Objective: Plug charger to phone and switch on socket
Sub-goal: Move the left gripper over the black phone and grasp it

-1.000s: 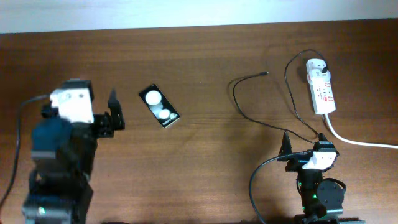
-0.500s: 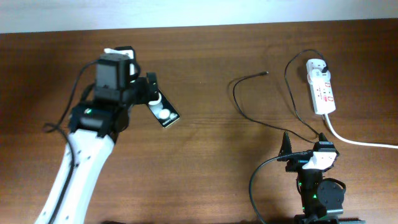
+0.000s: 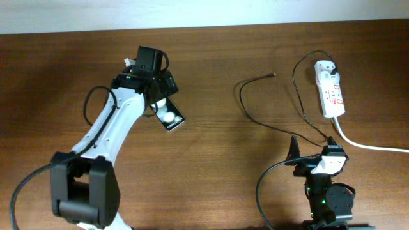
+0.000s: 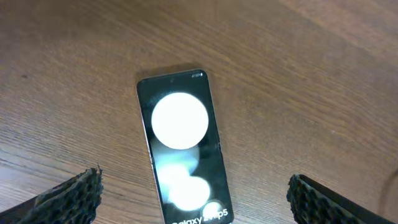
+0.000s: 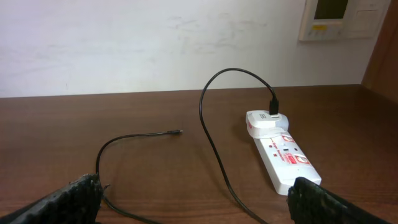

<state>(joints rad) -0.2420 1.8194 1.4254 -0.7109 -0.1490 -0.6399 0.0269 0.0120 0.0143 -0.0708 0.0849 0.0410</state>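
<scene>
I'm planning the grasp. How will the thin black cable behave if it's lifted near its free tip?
Likely floppy: the charger lies in loose curves, so the plug tip may droop unless held close. It looks thin and light, so pushing probably just bends it. Its far end is anchored at the socket, which may limit slack.

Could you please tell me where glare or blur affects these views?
Left wrist: on the phone, the white circles are the screen's design, not glare; left fingertips look soft. Right wrist: charger and socket are sharp, right fingertips dark and blurred. Overhead: even light, no strong glare.
</scene>
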